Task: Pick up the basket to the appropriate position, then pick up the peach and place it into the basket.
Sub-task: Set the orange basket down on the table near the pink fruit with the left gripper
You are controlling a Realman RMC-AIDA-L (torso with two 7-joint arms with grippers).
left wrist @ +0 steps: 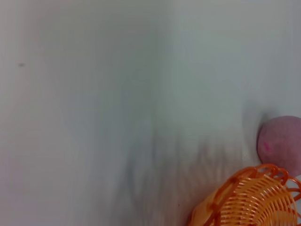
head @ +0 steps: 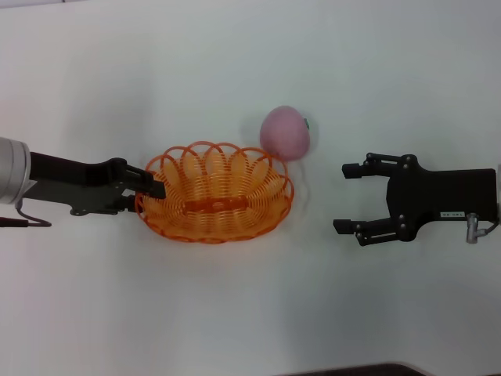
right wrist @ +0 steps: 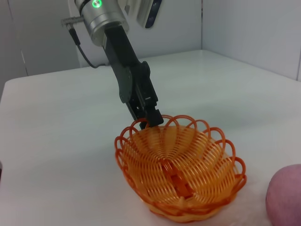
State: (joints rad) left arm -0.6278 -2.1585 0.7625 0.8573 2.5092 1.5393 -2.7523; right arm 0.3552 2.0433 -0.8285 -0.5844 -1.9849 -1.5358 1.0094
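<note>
The left gripper (head: 153,188) is opening at the left rim of the oval orange looped-wire plastic basket (head: 215,193), which sits mid-table on the white table (head: 235,313), so the basket-placing step looks to be in hand. The smooth pale pink peach (head: 284,133) rests just beyond the basket's far right rim, touching or nearly so. The right gripper (head: 345,197) waits released, well to the right; its next move would be to reach far-left over the peach and close on it. No legible writing shows.
</note>
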